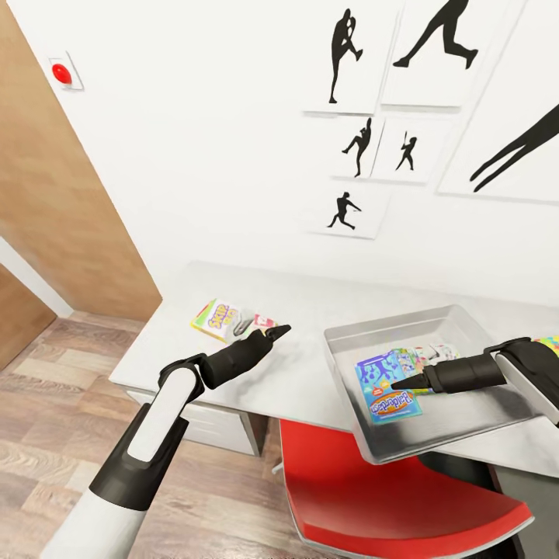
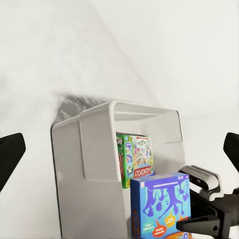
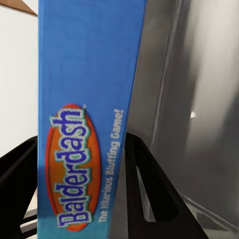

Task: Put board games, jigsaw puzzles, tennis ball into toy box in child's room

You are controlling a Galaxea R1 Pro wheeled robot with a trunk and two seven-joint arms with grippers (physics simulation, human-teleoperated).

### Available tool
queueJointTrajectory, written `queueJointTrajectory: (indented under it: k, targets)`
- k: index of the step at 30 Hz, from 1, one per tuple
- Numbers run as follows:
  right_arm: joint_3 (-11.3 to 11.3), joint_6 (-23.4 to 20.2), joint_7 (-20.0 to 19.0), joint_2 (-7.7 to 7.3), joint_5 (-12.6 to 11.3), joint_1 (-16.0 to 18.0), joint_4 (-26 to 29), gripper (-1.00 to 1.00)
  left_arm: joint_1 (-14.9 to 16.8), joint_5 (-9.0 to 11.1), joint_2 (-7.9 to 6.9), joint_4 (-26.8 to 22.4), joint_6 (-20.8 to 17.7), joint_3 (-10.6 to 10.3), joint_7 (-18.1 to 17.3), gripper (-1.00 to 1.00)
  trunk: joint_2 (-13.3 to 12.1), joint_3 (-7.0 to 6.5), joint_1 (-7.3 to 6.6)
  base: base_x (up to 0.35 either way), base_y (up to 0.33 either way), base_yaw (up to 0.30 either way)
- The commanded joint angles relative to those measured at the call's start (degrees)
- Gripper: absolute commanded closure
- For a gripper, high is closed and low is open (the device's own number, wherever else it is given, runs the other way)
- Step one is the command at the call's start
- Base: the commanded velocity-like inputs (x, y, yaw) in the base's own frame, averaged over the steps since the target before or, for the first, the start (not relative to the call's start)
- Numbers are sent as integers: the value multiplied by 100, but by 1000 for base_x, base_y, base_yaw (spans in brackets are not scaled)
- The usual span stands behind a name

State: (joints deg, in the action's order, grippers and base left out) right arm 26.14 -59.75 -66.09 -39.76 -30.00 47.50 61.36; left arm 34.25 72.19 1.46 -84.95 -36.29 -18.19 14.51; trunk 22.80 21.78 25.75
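Note:
The toy box [image 1: 345, 388] stands on the light grey table [image 1: 310, 295], right of centre. My right gripper [image 1: 400, 383] is shut on the light-blue board game [image 1: 387, 386], which is tilted inside the box. Its fingers [image 3: 149, 189] flank that blue "Balderdash" box [image 3: 84, 99]. Beside it lies the green-edged Monopoly game [image 2: 137, 157]. My left gripper [image 1: 276, 332] hangs open above the table, its fingertips [image 2: 12, 149] spread wide, facing the toy box [image 2: 94, 149]. Just behind it lies the slim yellow-red-green board game [image 1: 223, 318]. A jigsaw puzzle [image 1: 550, 341] peeks in at the right edge.
A red chair [image 1: 388, 497] sits tucked under the table's front edge, below the toy box. White drawers [image 1: 210, 427] are under the table's left part. A brown door [image 1: 54, 194] is at the left, and black sports silhouettes [image 1: 404, 93] hang on the white wall.

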Motion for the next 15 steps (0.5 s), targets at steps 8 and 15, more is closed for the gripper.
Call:
queueJointTrajectory:
  k: [8,15]
  targets:
    - [-2,-25,-18,-5,-15,13,-1,100,7,70,42,-292,-18,-30,53,-100,11,42,3,0,0,0]
    - [-9,-25,-18,-5,-15,14,-1,100,5,156,70,-493,-123,-40,41,-100,11,51,3,0,0,0]
